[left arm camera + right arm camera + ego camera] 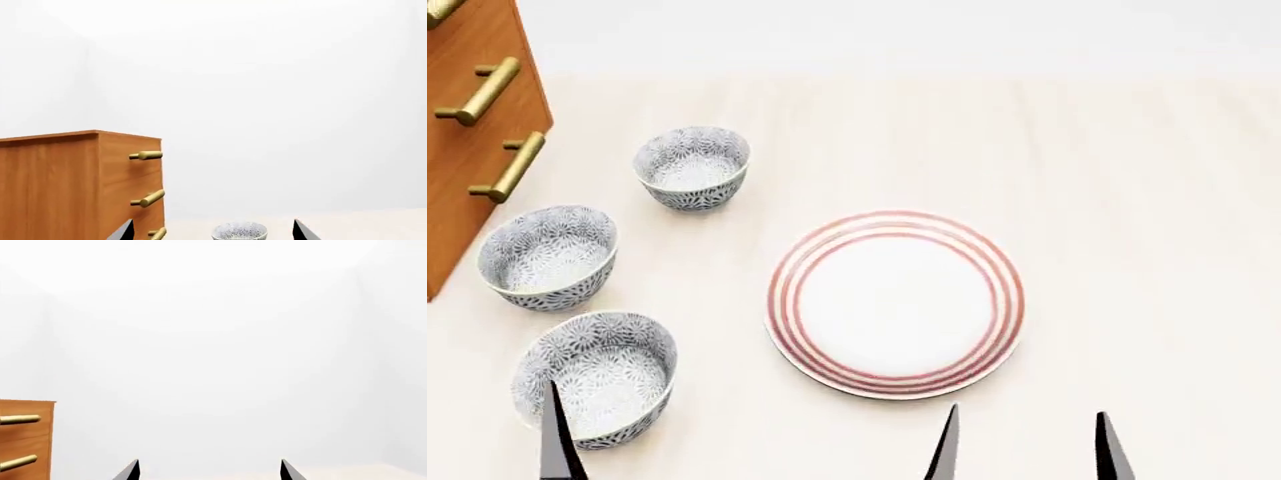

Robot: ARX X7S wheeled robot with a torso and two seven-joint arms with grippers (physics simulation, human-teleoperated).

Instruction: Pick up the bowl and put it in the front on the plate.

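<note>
Three look-alike grey floral bowls stand in a row at the left in the head view: a far bowl [691, 165], a middle bowl [547, 255] and a front bowl [597, 375]. The white plate [894, 303] with red rings lies in the middle, with nothing on it. One left fingertip [557, 435] shows over the front bowl's near rim. My left gripper [213, 231] is open; a bowl [240, 232] sits ahead between its tips, and I cannot tell which bowl it is. My right gripper [1028, 447] is open and empty, just in front of the plate's right side.
A wooden drawer chest [474, 120] with brass handles stands at the far left, close beside the bowls; it also shows in the left wrist view [80, 185] and the right wrist view [23, 440]. The pale tabletop [1148, 220] stretches right of the plate.
</note>
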